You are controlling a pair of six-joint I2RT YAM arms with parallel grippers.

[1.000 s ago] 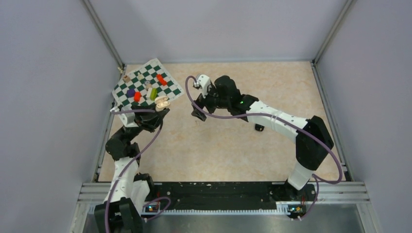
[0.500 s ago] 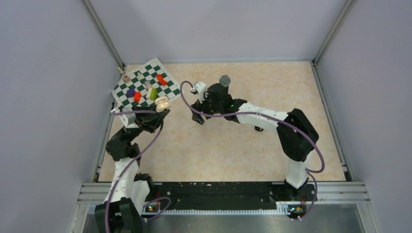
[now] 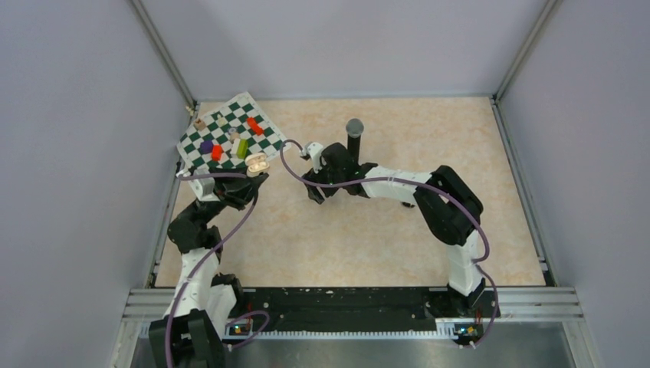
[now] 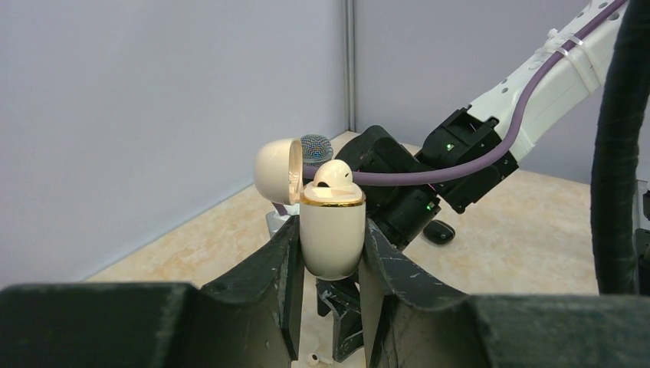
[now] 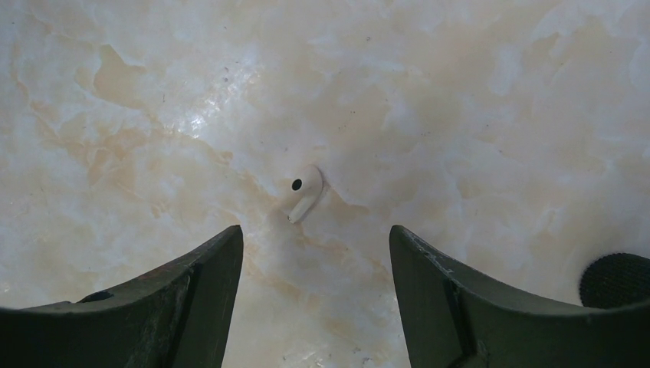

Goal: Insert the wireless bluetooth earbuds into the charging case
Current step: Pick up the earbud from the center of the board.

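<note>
My left gripper (image 4: 329,230) is shut on an upright cream charging case (image 4: 331,238) with a gold rim. Its lid (image 4: 276,170) is flipped open to the left, and one whitish earbud (image 4: 334,175) sits in the top. From above, the case (image 3: 257,162) is held at the chessboard's near corner. A second whitish earbud (image 5: 305,192) lies loose on the marble table. My right gripper (image 5: 313,234) hovers low over it, open, with the bud just ahead of the fingertips and centred in the gap. From above, the right gripper (image 3: 314,193) is mid-table.
A black microphone (image 3: 354,134) stands upright just behind the right wrist, its mesh head (image 5: 617,280) at the right wrist view's edge. A green checkered board (image 3: 230,130) with coloured pieces lies at the back left. A small black case (image 4: 438,231) rests on the table beyond the right arm.
My right arm has come down towards the table, uncovering the microphone, and its jaws have narrowed. The left arm and case have not moved.
</note>
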